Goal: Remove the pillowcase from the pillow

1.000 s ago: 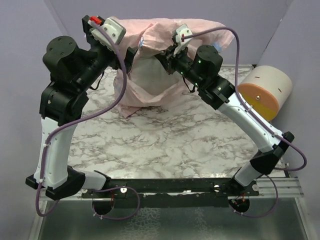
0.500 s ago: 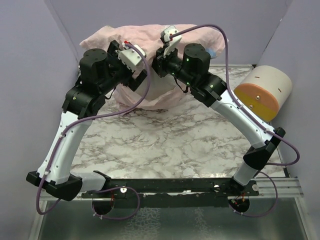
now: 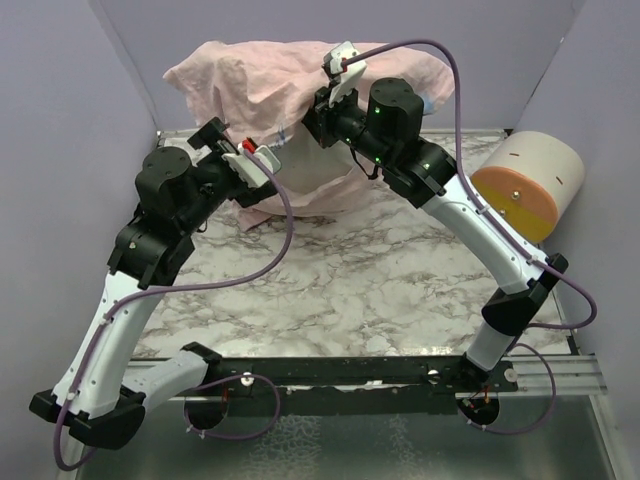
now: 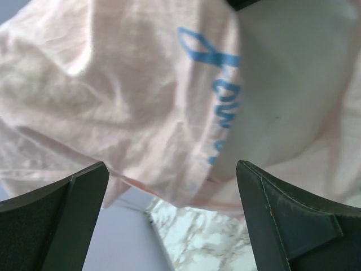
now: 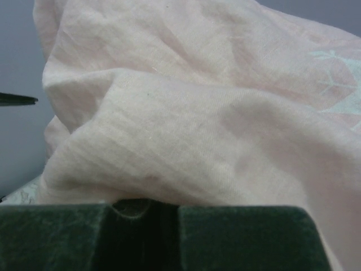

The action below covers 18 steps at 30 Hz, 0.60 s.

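The pillowcase (image 3: 290, 75), its pale pink inner side out, hangs bunched high at the back of the table. The white pillow (image 3: 318, 178) shows in the opening below it. My right gripper (image 3: 320, 112) is shut on a fold of the pillowcase (image 5: 186, 124) and holds it up; its fingers (image 5: 242, 237) close together on the cloth. My left gripper (image 3: 262, 166) is open and empty, just below and left of the hanging cloth. In the left wrist view the pillowcase (image 4: 124, 96), with blue print showing through, and the pillow (image 4: 293, 84) sit above the open fingers (image 4: 293, 226).
A cream-and-orange cylinder (image 3: 530, 185) lies at the table's right edge. Purple walls close in the back and sides. The marble tabletop (image 3: 330, 280) lies in front of the pillow.
My left arm has dropped from the pillowcase's top left down to below the cloth, gripper open. My right gripper has stayed shut on the cloth and shifted slightly.
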{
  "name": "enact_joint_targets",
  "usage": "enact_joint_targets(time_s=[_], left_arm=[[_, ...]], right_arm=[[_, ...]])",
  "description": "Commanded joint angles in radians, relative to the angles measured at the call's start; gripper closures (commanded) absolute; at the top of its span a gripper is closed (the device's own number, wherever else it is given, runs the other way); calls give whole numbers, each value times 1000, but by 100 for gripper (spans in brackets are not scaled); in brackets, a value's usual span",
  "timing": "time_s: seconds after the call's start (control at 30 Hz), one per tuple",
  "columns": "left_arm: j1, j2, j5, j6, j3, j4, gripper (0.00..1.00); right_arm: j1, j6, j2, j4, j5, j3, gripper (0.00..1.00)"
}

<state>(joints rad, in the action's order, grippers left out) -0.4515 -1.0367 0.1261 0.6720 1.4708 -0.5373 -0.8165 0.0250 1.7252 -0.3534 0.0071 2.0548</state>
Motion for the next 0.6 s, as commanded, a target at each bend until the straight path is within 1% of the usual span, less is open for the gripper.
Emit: enact_joint_targets(time_s=[0.0, 0.1, 0.2, 0.27, 0.37, 0.47, 0.5, 0.57], left_arm=[[4, -24, -234, 105, -91, 355, 2], [3, -63, -279, 116, -97, 468, 5], [4, -116, -280, 87, -44, 440, 8], [3, -144, -300, 78, -23, 446, 13], [4, -158, -355, 82, 0, 534, 27], [4, -161, -401, 114, 37, 642, 48], [3, -163, -411, 125, 52, 674, 54], [4, -168, -419, 133, 95, 708, 61]], right_arm=[[-2, 39, -10, 28, -22, 33, 99], [-3, 50, -18, 22, -31, 28, 99], [-3, 59, -29, 24, -40, 20, 99], [-3, 57, -35, 22, -44, 18, 99], [-2, 40, -50, 16, -43, 3, 99], [-1, 21, -72, 30, -29, -42, 99], [0, 15, -77, 35, -25, -57, 99], [-1, 9, -85, 41, -21, -88, 99]])
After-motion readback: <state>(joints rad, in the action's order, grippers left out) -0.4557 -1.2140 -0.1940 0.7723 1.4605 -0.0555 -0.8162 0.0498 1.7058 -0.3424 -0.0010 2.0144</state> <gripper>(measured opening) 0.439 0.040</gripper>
